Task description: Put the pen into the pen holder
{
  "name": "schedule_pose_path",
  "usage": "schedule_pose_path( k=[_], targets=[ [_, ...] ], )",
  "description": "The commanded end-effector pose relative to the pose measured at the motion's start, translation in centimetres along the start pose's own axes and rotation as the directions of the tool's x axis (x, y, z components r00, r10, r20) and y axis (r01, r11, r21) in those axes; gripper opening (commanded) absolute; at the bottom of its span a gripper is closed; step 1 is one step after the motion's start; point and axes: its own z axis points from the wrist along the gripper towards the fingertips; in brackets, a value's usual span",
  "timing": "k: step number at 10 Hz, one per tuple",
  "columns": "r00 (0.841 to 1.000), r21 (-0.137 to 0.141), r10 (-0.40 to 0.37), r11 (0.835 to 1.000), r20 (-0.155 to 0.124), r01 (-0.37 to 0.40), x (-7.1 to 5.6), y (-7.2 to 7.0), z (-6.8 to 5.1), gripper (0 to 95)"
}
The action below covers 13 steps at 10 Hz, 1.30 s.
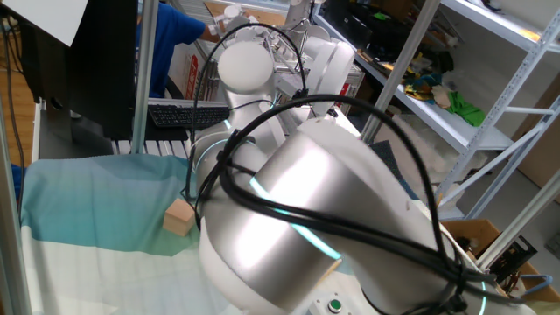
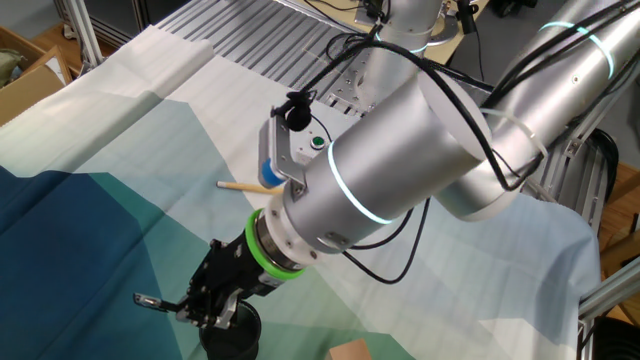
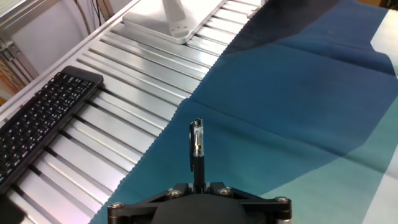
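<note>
Hand view: thin dark pen with silvery sheen (image 3: 196, 151) pinched between black gripper fingers (image 3: 198, 188), sticking out over blue-teal cloth (image 3: 298, 99); black keyboard (image 3: 37, 121) at left.

Other fixed view: gripper (image 2: 205, 308) just above small black wire-mesh cup (image 2: 232, 332), pen (image 2: 150, 300) horizontal; tan wooden stick (image 2: 245, 187) behind.

One fixed view: arm hides gripper; tan wooden block (image 1: 178, 216) visible.

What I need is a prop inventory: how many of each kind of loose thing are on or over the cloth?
Pen, held in the tool: 1
Pen holder: 1
Wooden block: 1
Wooden stick: 1
Total: 4
</note>
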Motion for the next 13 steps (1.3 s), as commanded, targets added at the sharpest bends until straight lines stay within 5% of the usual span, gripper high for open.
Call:
schedule_pose_path(
  k=[1, 2, 3, 4, 8, 11, 13],
  targets=[
    [0.999, 0.007, -0.013, 1.0, -0.032, 0.013, 0.0, -0.1, -0.1, 0.0],
    [0.996, 0.031, -0.017, 0.999, -0.082, 0.02, -0.2, -0.2, -0.3, 0.0],
    [0.986, 0.02, 0.008, 1.0, -0.167, -0.005, -0.4, -0.3, -0.4, 0.0],
    [0.98, 0.032, 0.002, 0.999, -0.197, 0.005, -0.4, -0.4, -0.3, 0.0],
    [0.955, 0.046, -0.001, 0.999, -0.297, 0.016, 0.0, -0.5, -0.1, 0.0],
    [0.953, 0.056, 0.005, 0.998, -0.304, 0.013, 0.8, -0.6, -0.1, 0.0],
    [0.94, 0.071, 0.006, 0.997, -0.341, 0.019, 0.8, -0.6, -0.1, 0.0]
  ],
)
